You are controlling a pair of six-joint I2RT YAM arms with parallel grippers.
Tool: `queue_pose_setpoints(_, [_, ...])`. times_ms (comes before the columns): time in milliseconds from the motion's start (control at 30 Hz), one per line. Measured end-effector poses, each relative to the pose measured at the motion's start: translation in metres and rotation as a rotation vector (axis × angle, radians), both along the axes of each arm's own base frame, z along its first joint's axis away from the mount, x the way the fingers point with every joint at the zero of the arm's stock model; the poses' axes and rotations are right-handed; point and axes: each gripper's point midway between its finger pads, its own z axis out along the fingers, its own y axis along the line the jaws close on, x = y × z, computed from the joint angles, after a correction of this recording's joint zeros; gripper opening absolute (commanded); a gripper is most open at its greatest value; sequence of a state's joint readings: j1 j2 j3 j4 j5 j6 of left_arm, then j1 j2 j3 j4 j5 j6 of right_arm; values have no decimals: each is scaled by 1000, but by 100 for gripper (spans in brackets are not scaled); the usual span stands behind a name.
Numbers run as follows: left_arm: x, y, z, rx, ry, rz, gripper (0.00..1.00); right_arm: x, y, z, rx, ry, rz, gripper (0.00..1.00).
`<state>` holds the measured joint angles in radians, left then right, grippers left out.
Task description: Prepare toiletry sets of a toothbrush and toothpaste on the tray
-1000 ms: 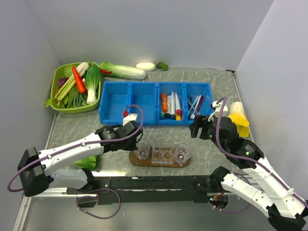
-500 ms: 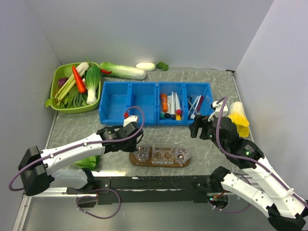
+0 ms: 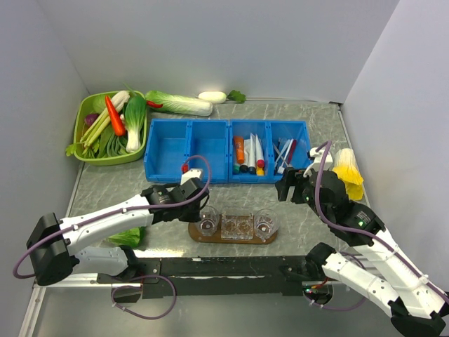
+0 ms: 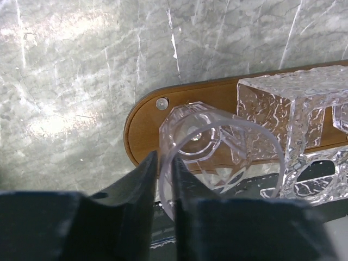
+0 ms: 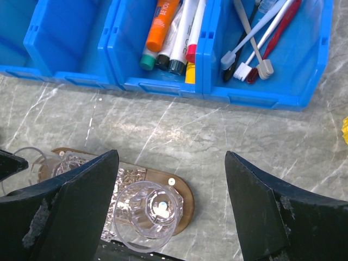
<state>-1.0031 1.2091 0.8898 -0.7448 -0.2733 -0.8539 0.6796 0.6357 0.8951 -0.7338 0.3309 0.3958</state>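
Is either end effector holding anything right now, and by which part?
The left end effector is opening around the clear cup's wall, no longer holding it; the right end effector is open, holding nothing.

**Wood, Clear Plastic, Marbled Stone**

The tray (image 4: 142, 117) was smooth brown wood. The cup (image 4: 217, 136) looked clear, glossy and faceted, the holder (image 4: 272, 103) clear but pebbled. The bench (image 4: 81, 70) was grey, veined, polished. The bins (image 5: 70, 32) were shiny blue plastic.
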Motion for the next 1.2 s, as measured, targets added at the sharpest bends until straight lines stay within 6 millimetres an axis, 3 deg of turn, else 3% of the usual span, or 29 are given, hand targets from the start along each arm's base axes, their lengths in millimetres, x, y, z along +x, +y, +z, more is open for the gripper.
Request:
queue_pose_setpoints(600, [-3,0,0,-10,7,-7,39,0,0,0,3,1,-2,86])
queue_pose_setpoints(933, [0,3,28,-89,-71,2,46,0,0,0,3,1,-2,86])
queue_pose_setpoints(1033, [2,5,33,-91,-93,-3,57,0,0,0,3,1,-1,86])
queue_pose_setpoints(1200, [17,11,54,-74,-195,-6,64,0,2,-2,-2,10,4,83])
